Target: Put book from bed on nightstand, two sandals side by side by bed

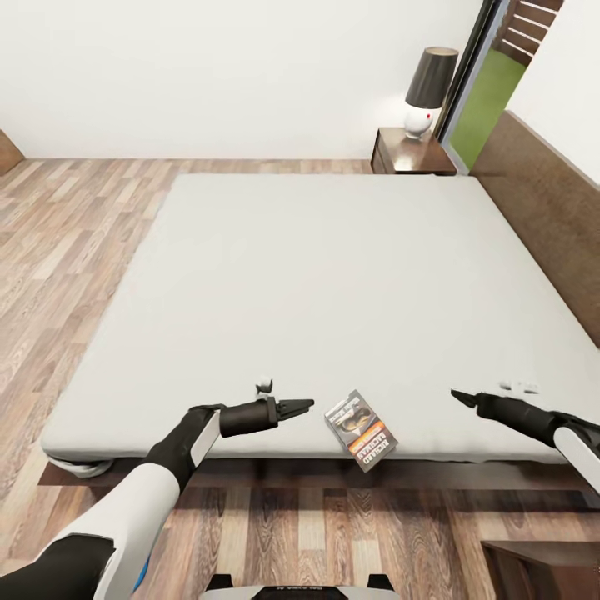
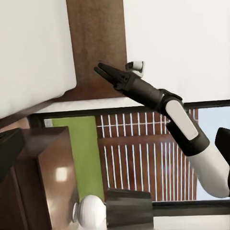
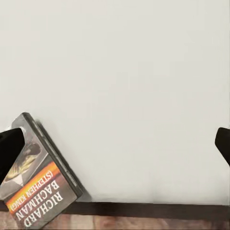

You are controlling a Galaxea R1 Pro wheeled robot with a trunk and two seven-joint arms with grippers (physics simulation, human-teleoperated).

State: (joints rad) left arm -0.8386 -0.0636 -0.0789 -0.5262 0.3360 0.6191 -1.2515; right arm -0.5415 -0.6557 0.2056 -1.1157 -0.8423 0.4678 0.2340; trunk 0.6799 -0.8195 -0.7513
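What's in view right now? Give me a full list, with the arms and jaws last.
book: one, dark grey cover with orange band, on the near edge of the mattress, one corner overhanging, between the two grippers.
bed: one, pale grey-white mattress on a dark brown frame, headboard along the right.
nightstands: two, dark reddish-brown, one at the far corner of the bed by the window, one at the near right.
lamp: one, white round base with dark shade, on the far nightstand.
floor: light brown wood planks, left of and in front of the bed.
window: one, dark frame, green and slatted view beyond.
left gripper: black, over the mattress edge left of the book, jaws open.
right gripper: black, right of the book, jaws open.
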